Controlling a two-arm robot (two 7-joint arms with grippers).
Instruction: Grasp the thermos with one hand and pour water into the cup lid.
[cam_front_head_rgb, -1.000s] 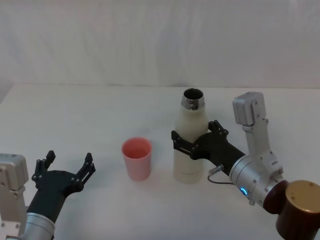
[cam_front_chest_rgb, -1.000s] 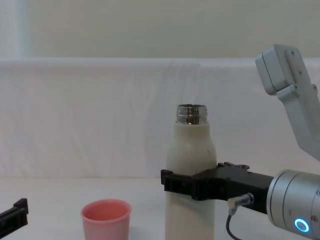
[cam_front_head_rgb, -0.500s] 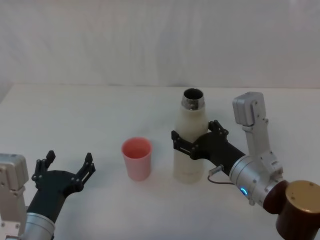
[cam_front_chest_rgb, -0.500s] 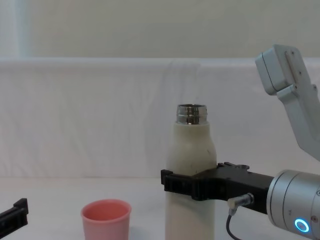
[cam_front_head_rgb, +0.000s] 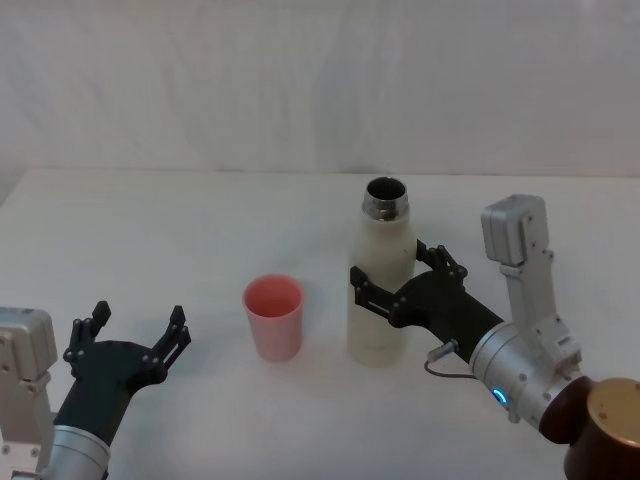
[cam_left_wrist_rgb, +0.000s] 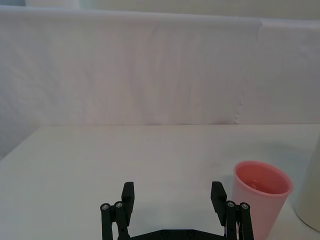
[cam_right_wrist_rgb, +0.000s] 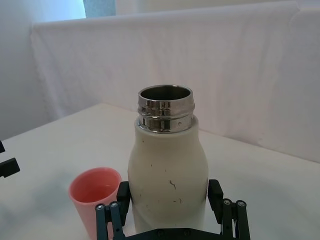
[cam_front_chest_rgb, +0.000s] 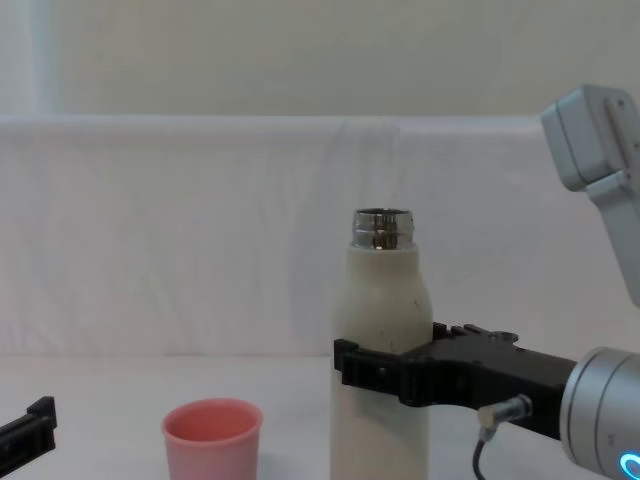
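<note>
— What am I looking at, starting from the left of the head view?

— My left gripper is sitting in the lower left corner, fingers spread wide and holding nothing. From its wrist camera I'm seeing the same splayed fingers hanging over the white table.

— And moving toward the centre?

— The cup lid is standing upright just left of centre, mouth up, well apart from that gripper. In the chest view it's sitting at the bottom, left of middle.

— The thermos?

— The thermos is standing upright just right of the cup lid, near it but not touching, steel neck uncapped. My right gripper is reaching in from the lower right, its fingers straddling the body about mid-height. I'm unable to tell whether they're pressing on it.
</note>
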